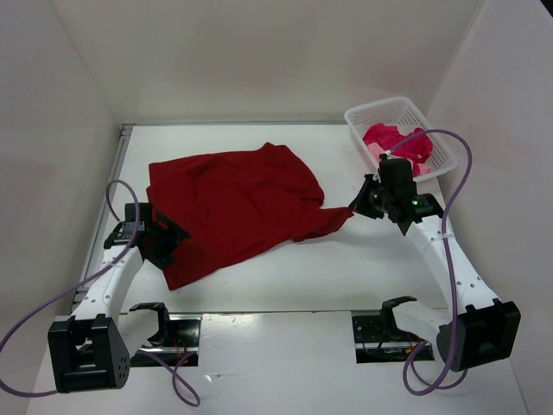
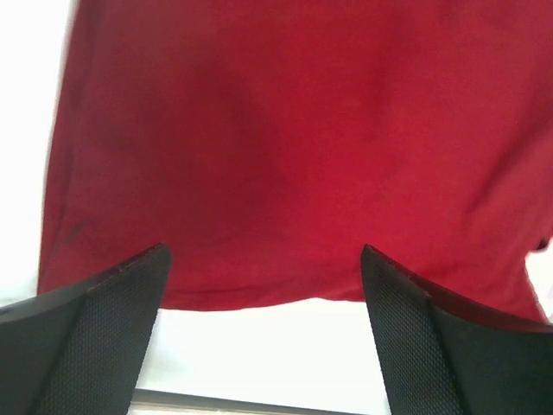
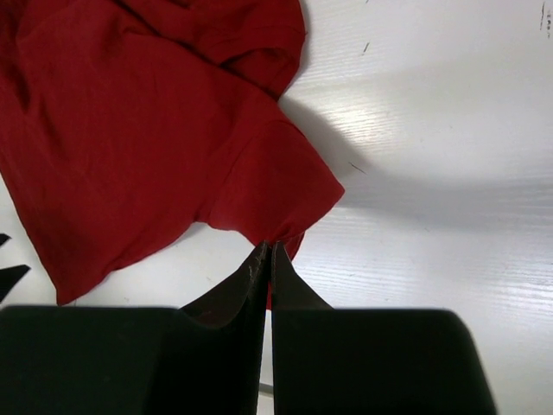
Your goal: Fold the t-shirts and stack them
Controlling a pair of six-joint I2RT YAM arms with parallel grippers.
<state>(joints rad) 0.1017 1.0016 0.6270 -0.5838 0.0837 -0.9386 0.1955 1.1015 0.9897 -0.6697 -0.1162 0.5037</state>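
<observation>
Dark red t-shirt (image 1: 233,203) lies spread on the table (image 1: 389,268); left gripper (image 2: 263,251) hangs wide open at its left edge, right gripper (image 3: 266,251) pinches its right corner. A one-sided pull could drag and bunch it.

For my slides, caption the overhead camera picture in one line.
Right gripper pinches a corner of the dark red shirt on the table; left gripper open at its other edge.

A high camera looks down over the whole table (image 1: 259,287); both wrist cameras closely share the dark red shirt (image 1: 233,203).
</observation>
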